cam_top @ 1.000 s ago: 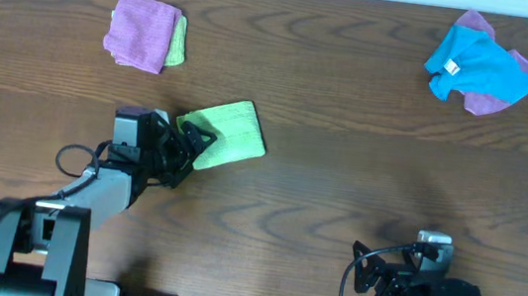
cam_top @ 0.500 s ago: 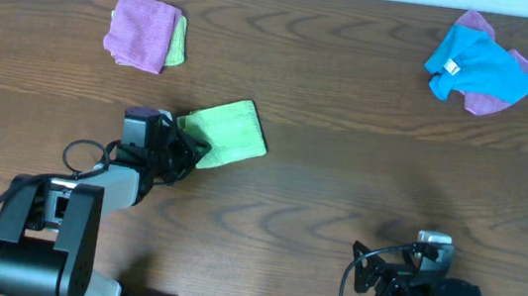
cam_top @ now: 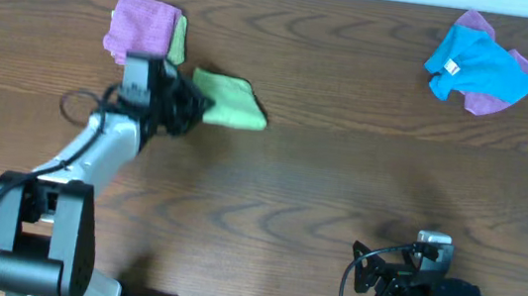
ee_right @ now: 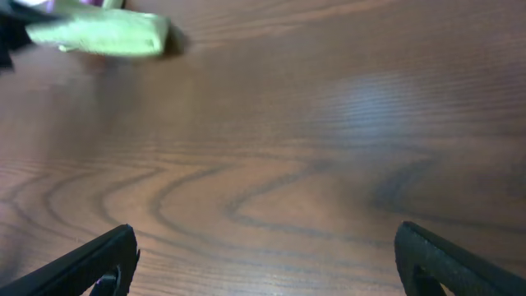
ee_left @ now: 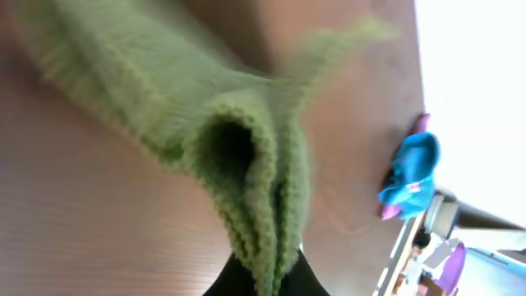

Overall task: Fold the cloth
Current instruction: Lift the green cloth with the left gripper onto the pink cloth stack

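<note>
**Green cloth pinched at one end by the left gripper**

The green cloth (cam_top: 234, 103) sits in the upper-left part of the brown wooden surface (cam_top: 339, 187). It is doubled over into a thick, compact bundle, and in the overhead view it looks slightly blurred. The left gripper (cam_top: 197, 108) is clenched on the cloth's left end. In the left wrist view the layers bunch together and run down between the dark fingers (ee_left: 234, 284) at the bottom edge, with a rounded fold opening above the pinch. The rest of the cloth trails away to the right of the gripper. Seen from the right wrist camera it is a flat green strip low over the wood with a shadow at its right end (whether that end touches the surface cannot be told).

The left arm (cam_top: 94, 149) reaches up and to the right from its base at the lower-left corner. Its wrist lies over the lower edge of a folded purple cloth (cam_top: 138, 26), which sits just above and to the left of the green one. A yellow-green cloth (cam_top: 178, 41) shows along the purple cloth's right side.

Well apart, in the upper-right corner, a crumpled blue cloth (cam_top: 480, 68) lies on top of a purple piece (cam_top: 523, 64).

The right arm (cam_top: 422, 291) is tucked at the bottom edge, right of centre. The right gripper (ee_right: 265, 255) is spread wide with nothing between its fingers, only bare wood beneath.
</note>
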Controlling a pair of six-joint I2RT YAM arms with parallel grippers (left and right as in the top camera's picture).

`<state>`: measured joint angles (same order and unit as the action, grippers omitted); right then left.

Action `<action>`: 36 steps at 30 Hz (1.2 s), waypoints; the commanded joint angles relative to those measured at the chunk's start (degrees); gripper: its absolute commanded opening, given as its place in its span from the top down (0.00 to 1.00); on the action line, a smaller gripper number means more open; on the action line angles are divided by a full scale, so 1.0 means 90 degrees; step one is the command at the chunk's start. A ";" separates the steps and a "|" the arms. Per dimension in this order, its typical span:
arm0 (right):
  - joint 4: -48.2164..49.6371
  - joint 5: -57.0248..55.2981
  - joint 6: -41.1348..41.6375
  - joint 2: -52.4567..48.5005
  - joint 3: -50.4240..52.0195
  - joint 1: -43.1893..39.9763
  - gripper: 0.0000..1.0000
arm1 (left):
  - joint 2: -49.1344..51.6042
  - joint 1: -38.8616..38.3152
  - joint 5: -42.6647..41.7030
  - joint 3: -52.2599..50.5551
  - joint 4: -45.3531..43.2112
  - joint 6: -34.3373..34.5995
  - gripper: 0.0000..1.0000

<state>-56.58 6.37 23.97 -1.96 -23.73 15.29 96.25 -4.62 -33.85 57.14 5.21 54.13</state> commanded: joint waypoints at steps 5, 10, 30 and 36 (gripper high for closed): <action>-0.0012 -0.0063 0.0095 0.0049 0.0019 -0.0070 0.01 | 0.0002 0.0000 0.1481 0.2205 0.1103 -0.0056 0.94; -0.0012 -0.0063 0.0095 0.0049 0.0019 -0.0070 0.01 | 0.0010 0.0015 0.2618 0.2941 0.1387 -0.0061 0.94; -0.0012 -0.0061 0.0095 0.0049 0.0019 -0.0070 0.01 | 0.2448 0.0408 0.3898 0.5812 0.1389 -0.0877 0.95; -0.0012 -0.0063 0.0095 0.0049 0.0019 -0.0070 0.01 | 0.2715 0.0573 0.4005 0.6018 0.1382 -0.1018 0.94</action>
<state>-56.60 6.37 23.97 -1.96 -23.73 15.29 118.89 -0.10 0.47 109.43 17.74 46.76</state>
